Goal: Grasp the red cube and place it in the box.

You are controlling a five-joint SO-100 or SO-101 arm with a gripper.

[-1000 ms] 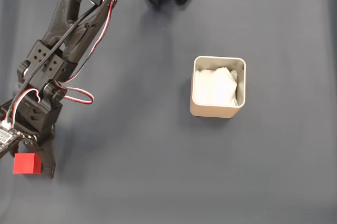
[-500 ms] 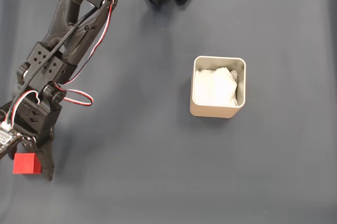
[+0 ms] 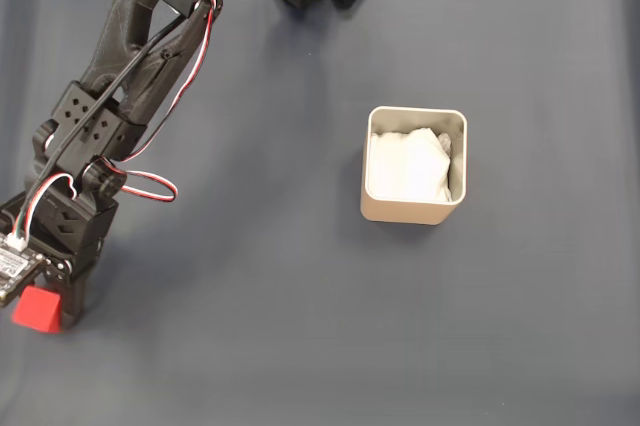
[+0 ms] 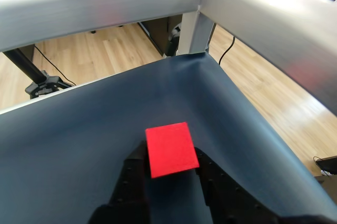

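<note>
The red cube (image 4: 169, 149), matte and plain-faced, sits clamped between the two black fingers of the claw (image 4: 169, 167) in the wrist view. In the fixed view the cube (image 3: 35, 309) is partly covered by the claw (image 3: 50, 308) at the lower left of the dark blue desk (image 3: 300, 296). Well apart to the right stands the beige round-cornered box (image 3: 413, 210), lined with crumpled white material (image 3: 405, 168).
</note>
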